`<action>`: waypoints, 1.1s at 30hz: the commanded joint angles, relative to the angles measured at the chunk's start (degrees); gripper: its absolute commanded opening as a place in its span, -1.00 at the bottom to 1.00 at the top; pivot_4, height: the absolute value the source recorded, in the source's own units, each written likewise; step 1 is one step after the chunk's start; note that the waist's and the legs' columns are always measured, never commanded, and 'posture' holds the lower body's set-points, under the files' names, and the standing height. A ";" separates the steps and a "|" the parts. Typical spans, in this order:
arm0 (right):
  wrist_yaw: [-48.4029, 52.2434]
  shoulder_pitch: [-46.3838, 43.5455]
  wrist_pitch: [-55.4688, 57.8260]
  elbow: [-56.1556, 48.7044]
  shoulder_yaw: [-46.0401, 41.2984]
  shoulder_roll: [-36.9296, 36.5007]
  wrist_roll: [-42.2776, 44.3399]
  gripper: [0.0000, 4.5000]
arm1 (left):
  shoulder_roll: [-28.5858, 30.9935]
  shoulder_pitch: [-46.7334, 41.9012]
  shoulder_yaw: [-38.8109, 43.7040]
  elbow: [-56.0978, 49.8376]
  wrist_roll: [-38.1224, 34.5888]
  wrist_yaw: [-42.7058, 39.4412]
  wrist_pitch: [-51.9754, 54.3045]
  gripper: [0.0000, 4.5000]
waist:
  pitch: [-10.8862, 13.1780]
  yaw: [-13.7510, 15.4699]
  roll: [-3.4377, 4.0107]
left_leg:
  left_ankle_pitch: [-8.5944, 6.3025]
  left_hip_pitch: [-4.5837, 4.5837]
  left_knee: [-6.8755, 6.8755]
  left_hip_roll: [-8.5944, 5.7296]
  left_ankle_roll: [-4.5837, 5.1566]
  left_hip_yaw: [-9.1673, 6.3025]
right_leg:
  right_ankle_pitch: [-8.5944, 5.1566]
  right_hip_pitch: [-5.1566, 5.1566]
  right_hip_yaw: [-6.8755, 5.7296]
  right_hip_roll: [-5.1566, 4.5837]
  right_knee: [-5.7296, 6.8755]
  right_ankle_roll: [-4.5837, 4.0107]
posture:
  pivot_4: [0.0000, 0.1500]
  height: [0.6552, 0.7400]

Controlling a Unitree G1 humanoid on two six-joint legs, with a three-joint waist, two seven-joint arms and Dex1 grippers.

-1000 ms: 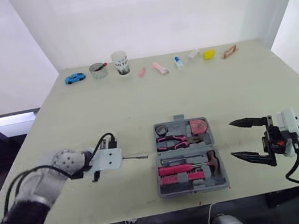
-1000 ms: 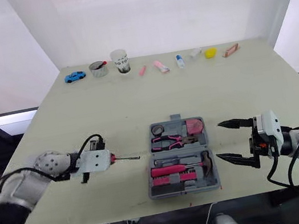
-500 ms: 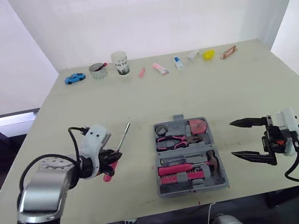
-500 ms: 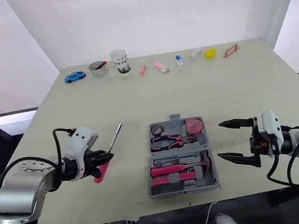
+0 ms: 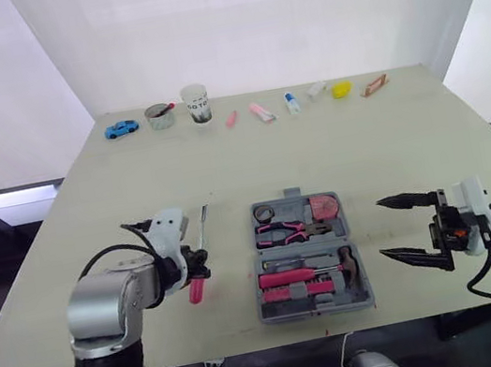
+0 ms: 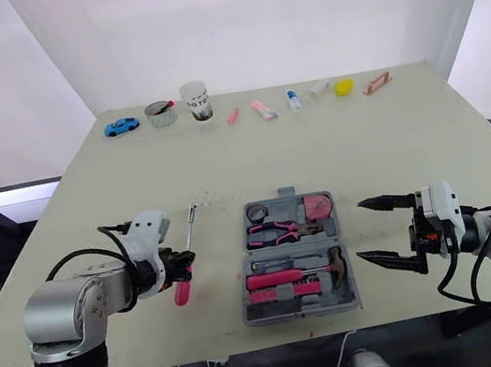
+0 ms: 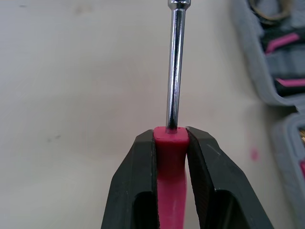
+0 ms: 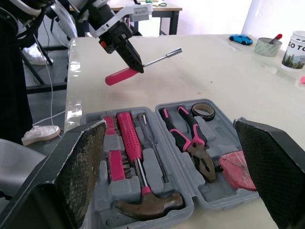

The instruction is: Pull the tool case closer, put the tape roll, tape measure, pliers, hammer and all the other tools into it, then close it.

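Between the left gripper's [image 7: 170,135] pressed-in fingers: pink handle of the screwdriver [image 7: 175,67], pinched tight, steel shaft running out past the tips, held off the table [image 5: 92,229]. Just right of this gripper: tool case [image 5: 316,311], open, holding pliers [image 5: 290,230], hammer [image 5: 335,270], tape roll [image 5: 265,213] and tape measure [image 5: 326,205]. Right gripper [image 5: 380,229] near the case's other side, jaws spread wide, tips toward the case.

Shiny metal shaft [image 7: 174,71], smooth plastic screwdriver handle [image 7: 170,186]

The left claw [image 5: 194,271] has swung the screwdriver [image 5: 202,237] from sideways to pointing up-table.
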 commanded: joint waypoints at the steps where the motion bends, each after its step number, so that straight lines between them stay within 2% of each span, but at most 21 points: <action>1: 0.13 -0.18 -0.32 -1.38 -1.13 -0.14 1.23 1.00 | -3.13 -1.96 2.88 0.67 0.04 5.42 0.08 -0.83 | 0.00 0.06 -0.01 | 0.00 0.00 0.01 -0.01 0.00 0.00 | 0.00 0.01 0.00 -0.01 0.00 0.00 | 1.00 1.00; 11: -0.25 0.19 -0.59 -1.59 -1.13 -0.04 0.96 1.00 | -0.15 -0.61 2.14 2.93 -5.47 10.23 0.08 -0.83 | 0.00 -0.04 -0.01 | 0.00 0.01 -0.01 -0.02 -0.01 -0.01 | 0.00 0.01 0.00 -0.03 -0.01 0.00 | 1.00 1.00; 20: -0.56 -0.05 -0.73 -1.51 -0.93 0.14 0.79 1.00 | -2.21 -1.56 3.22 5.48 -7.53 12.53 0.08 -0.83 | 0.00 0.02 -0.01 | 0.00 0.00 -0.01 -0.04 -0.01 0.00 | 0.00 0.01 0.00 -0.04 -0.01 0.00 | 1.00 1.00; 21: -0.57 0.04 -0.77 -1.54 -0.89 0.17 0.77 1.00 | -2.28 -1.53 3.17 5.60 -7.55 12.82 0.08 -0.60 | 0.00 0.02 -0.01 | 0.00 0.00 -0.01 -0.04 -0.01 0.00 | 0.00 0.01 0.00 -0.04 -0.01 0.00 | 1.00 1.00; 24: -0.66 -0.05 -0.71 -1.48 -0.78 0.27 0.74 1.00 | -2.18 -1.79 3.11 5.96 -7.65 13.26 0.08 -0.13 | 0.00 0.01 -0.01 | 0.00 0.00 -0.01 -0.04 -0.01 0.00 | 0.00 0.01 0.00 -0.04 -0.01 0.00 | 1.00 1.00; 29: -0.61 -0.29 -0.81 -1.15 -0.77 0.25 0.62 1.00 | -0.40 -1.86 0.66 5.30 -5.03 14.04 0.08 0.87 | 0.00 0.01 -0.01 | 0.00 0.00 -0.01 -0.04 -0.01 0.00 | 0.00 0.01 0.00 -0.04 -0.01 0.00 | 1.00 1.00; 30: -0.61 -0.27 -0.87 -1.14 -0.76 0.26 0.58 1.00 | 0.09 -1.57 -0.17 5.05 -4.39 14.03 -0.36 0.97 | 0.00 0.00 -0.01 | 0.00 0.00 -0.01 -0.04 -0.01 0.00 | 0.00 0.01 0.00 -0.04 -0.01 0.00 | 1.00 1.00; 33: -0.62 -0.16 -0.98 -1.15 -0.72 0.34 0.52 1.00 | 0.36 -0.22 -1.54 4.27 -3.21 13.83 -2.10 0.97 | 0.00 0.00 -0.01 | 0.00 0.00 -0.02 -0.04 -0.01 0.01 | 0.00 0.01 0.00 -0.04 -0.02 0.00 | 1.00 1.00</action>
